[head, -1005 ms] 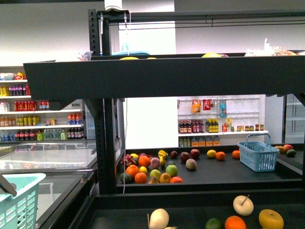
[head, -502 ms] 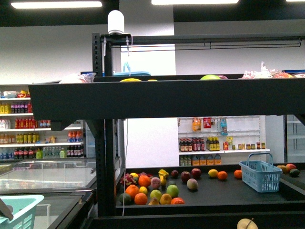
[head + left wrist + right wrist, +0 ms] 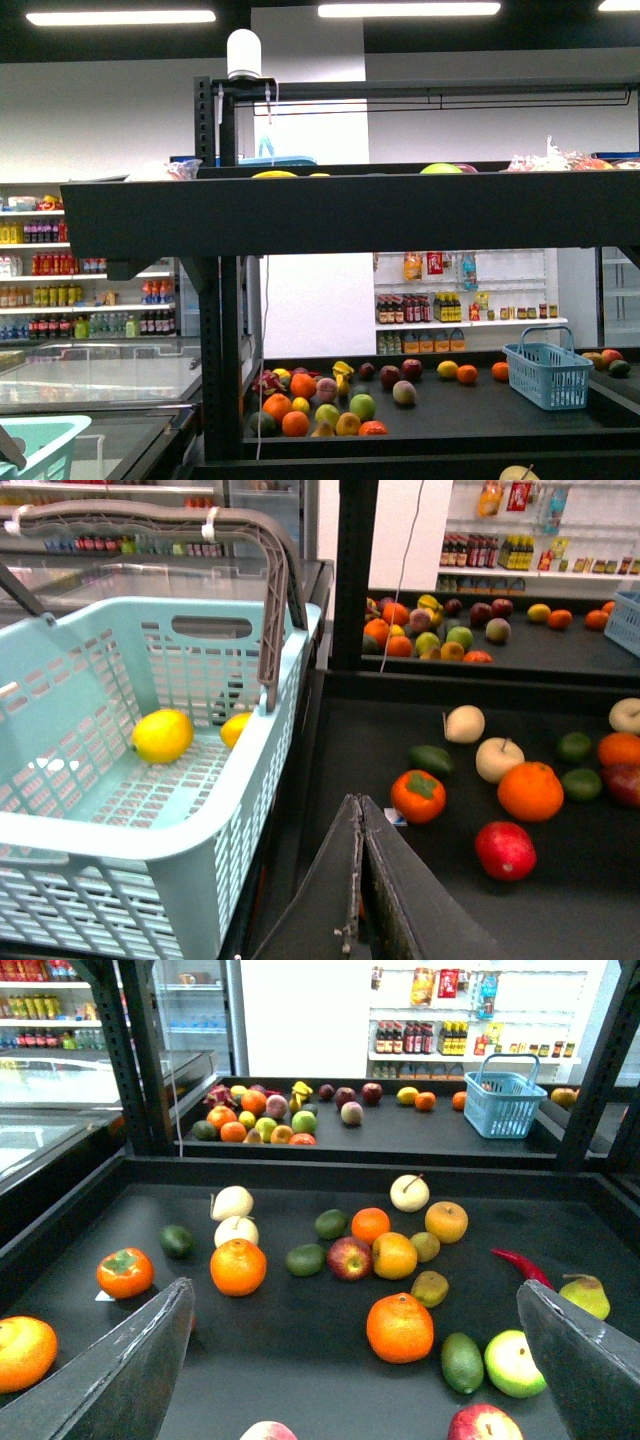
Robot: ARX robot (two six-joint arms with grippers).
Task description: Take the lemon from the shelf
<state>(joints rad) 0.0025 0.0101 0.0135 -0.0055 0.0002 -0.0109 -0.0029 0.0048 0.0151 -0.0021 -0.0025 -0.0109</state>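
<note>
A lemon lies in the teal basket beside the shelf. The left gripper has its fingers pressed together, empty; the right gripper has its fingers spread wide above the fruit.

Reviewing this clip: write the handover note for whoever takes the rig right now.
Left end effector: shut, empty, beside the basket.
Right end effector: open, empty, above the shelf tray.
One lemon lies in the basket; a second yellow fruit sits next to it, partly hidden.
Done: that lemon appears already dropped off.
Left: I cannot single out another lemon among the shelf fruit; check before reaching again.
</note>
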